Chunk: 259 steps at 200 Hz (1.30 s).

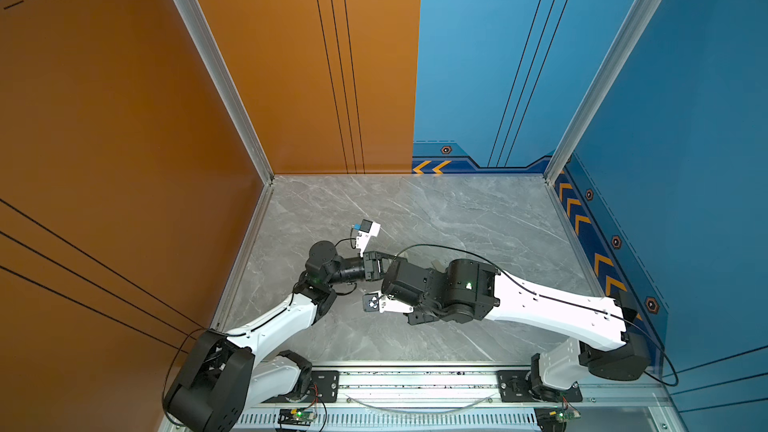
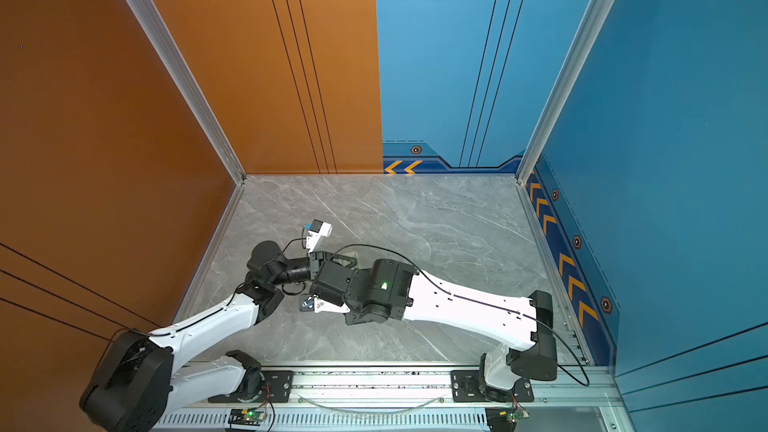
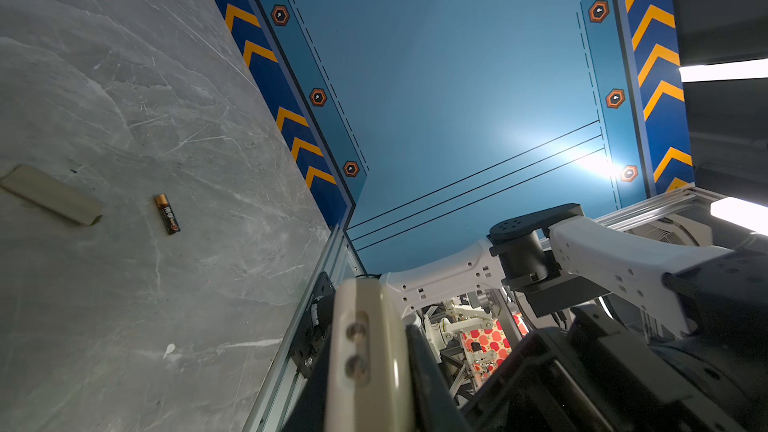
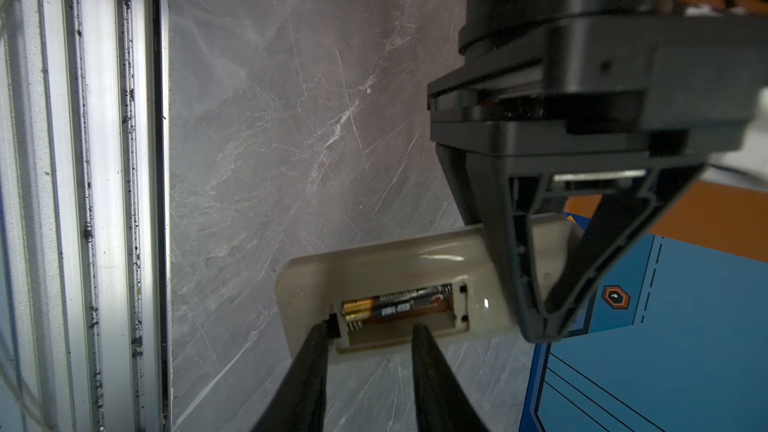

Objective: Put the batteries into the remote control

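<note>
Right wrist view: one battery (image 4: 395,305) sits in the remote control (image 4: 374,268), left jaws clenched on it, right jaws released; in the left wrist view, the second battery (image 3: 167,214) lies apart from the remote control on the bench (image 3: 124,76).

one battery (image 4: 395,305) in remote (image 4: 374,268), other battery (image 3: 167,214) loose

We reach our left arm (image 1: 282,313) toward 3 o'clock, left gripper (image 4: 539,326) clamped tight. Our right arm (image 1: 552,305) reaches toward 9 o'clock, right gripper (image 4: 371,328) parted.
</note>
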### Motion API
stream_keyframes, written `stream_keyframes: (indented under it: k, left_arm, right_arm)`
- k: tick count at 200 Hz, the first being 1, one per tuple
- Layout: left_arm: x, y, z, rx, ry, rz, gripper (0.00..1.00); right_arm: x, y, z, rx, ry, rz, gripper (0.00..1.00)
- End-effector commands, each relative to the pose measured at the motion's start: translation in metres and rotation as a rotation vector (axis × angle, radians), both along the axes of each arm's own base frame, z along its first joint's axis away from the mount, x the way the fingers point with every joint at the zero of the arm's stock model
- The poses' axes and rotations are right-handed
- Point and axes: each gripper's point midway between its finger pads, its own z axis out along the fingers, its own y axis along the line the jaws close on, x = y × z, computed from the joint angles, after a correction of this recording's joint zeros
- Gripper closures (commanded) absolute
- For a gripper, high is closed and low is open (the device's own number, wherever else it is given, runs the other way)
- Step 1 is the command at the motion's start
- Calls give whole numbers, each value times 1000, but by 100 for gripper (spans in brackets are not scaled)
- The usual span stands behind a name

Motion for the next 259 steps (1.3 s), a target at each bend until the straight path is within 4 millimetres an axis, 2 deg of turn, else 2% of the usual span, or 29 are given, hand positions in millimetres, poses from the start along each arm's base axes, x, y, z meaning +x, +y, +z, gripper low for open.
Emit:
stream_keyframes:
  k: [1, 31, 48, 68, 92, 120, 136, 146, 152, 222, 259]
  left_arm:
    - [7, 5, -4, 55, -31, 42, 100]
    - [9, 10, -12, 97, -23, 70, 100]
    - [11, 12, -15, 105, -18, 83, 100]
    - [12, 14, -18, 110, -7, 90, 100]
    - [13, 18, -18, 110, 0, 104, 100]
    - [13, 24, -21, 115, 6, 127, 100]
    - [11, 27, -20, 120, 3, 142, 100]
    - [10, 30, -23, 134, 1, 151, 100]
    - [9, 31, -23, 141, -1, 156, 100]
    - [8, 36, -31, 164, 13, 177, 100]
    - [10, 38, -34, 167, 21, 183, 100]
  right_arm:
    - [-4, -7, 27, 94, -3, -36, 62]
    - [4, -16, 45, 231, 14, -122, 49]
    - [21, -32, 53, 306, 26, -235, 45]
    - [45, -55, 46, 354, 64, -380, 42]
    - [76, -86, 27, 380, 104, -566, 43]
    - [104, -118, 1, 413, 206, -765, 38]
    - [114, -132, -15, 407, 259, -844, 37]
    - [116, -134, -25, 393, 281, -863, 36]
    - [123, -143, -31, 384, 283, -903, 36]
    - [151, -160, -86, 235, 321, -1018, 35]
    - [159, -157, -112, 194, 366, -1042, 36]
